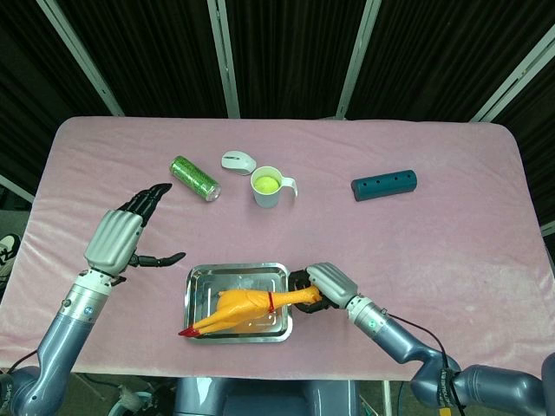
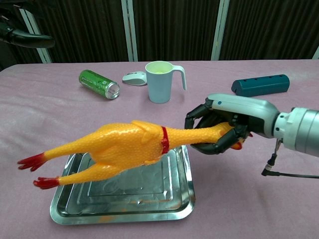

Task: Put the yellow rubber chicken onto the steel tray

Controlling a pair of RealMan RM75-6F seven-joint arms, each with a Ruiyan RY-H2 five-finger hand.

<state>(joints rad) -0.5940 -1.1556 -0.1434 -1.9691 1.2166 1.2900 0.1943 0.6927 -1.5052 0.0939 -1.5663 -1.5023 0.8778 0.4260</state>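
Note:
The yellow rubber chicken (image 1: 241, 308) (image 2: 124, 149) with red feet and a red collar stretches across the steel tray (image 1: 204, 284) (image 2: 179, 199), its feet past the tray's front left edge. I cannot tell whether its body touches the tray. My right hand (image 1: 323, 284) (image 2: 224, 122) grips the chicken's neck and head at the tray's right side. My left hand (image 1: 121, 238) hangs open to the left of the tray, fingers spread, holding nothing; in the chest view only its fingers (image 2: 22, 37) show at the top left.
A green can (image 1: 194, 178) (image 2: 98, 83) lies at the back left. Beside it are a white mouse (image 1: 237, 160) (image 2: 134, 76) and a white mug (image 1: 270, 185) (image 2: 162, 81). A teal cylinder (image 1: 384, 185) (image 2: 260, 84) lies at the back right. Pink cloth covers the table.

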